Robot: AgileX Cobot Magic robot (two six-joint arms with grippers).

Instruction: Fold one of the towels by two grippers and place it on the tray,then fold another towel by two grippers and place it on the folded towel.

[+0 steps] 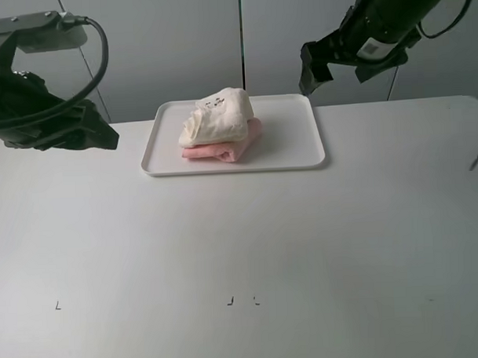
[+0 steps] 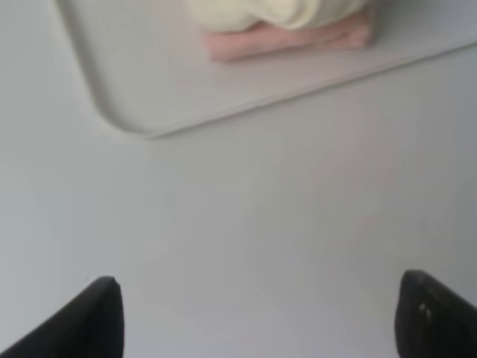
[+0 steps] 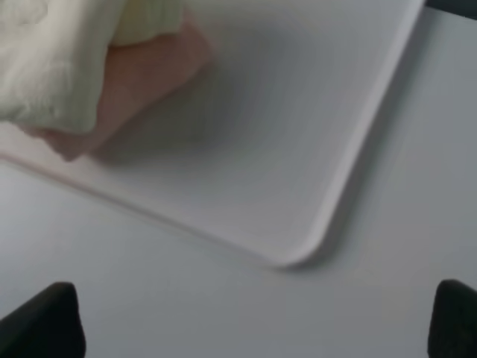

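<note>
Basically stacked — cream towel (image 1: 217,117) on pink towel (image 1: 236,148), soft, limp, grab at edges; left hand (image 2: 257,317) and right hand (image 3: 257,321) released, empty.

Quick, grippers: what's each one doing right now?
Left gripper: open, holding nothing, above the bare table.
Right gripper: open, holding nothing, near the tray corner.
</note>
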